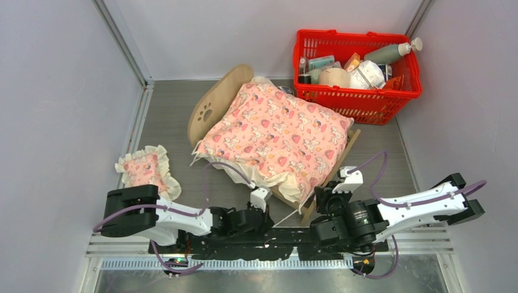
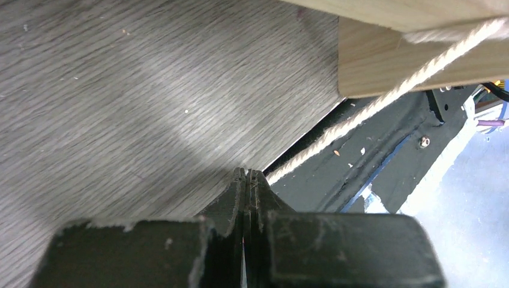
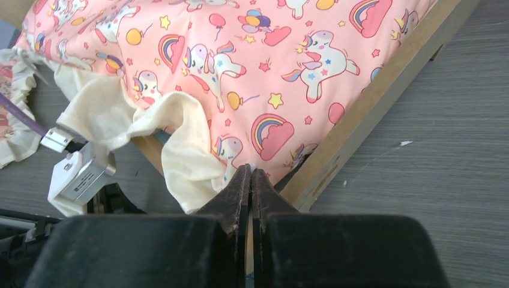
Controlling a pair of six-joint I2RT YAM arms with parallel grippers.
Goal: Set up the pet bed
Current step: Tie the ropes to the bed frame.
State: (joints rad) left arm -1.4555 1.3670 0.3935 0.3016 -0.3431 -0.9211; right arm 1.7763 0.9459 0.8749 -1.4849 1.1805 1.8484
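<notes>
The pet bed, a light plywood frame whose arched headboard has a paw cutout, stands mid-table. A pink unicorn blanket with a cream frill covers its top and hides the mattress. The small pink frilled pillow lies on the table left of the bed. My left gripper is shut on a pale rope, low over the table by the bed's wooden corner. My right gripper is shut, its tips at the blanket's hem by the bed's side rail. A bit of pale cord shows between them.
A red basket filled with bottles and packets stands at the back right, close to the bed's far corner. A pale rope runs from under the bed over the black base plate. White walls close in the left, back and right sides.
</notes>
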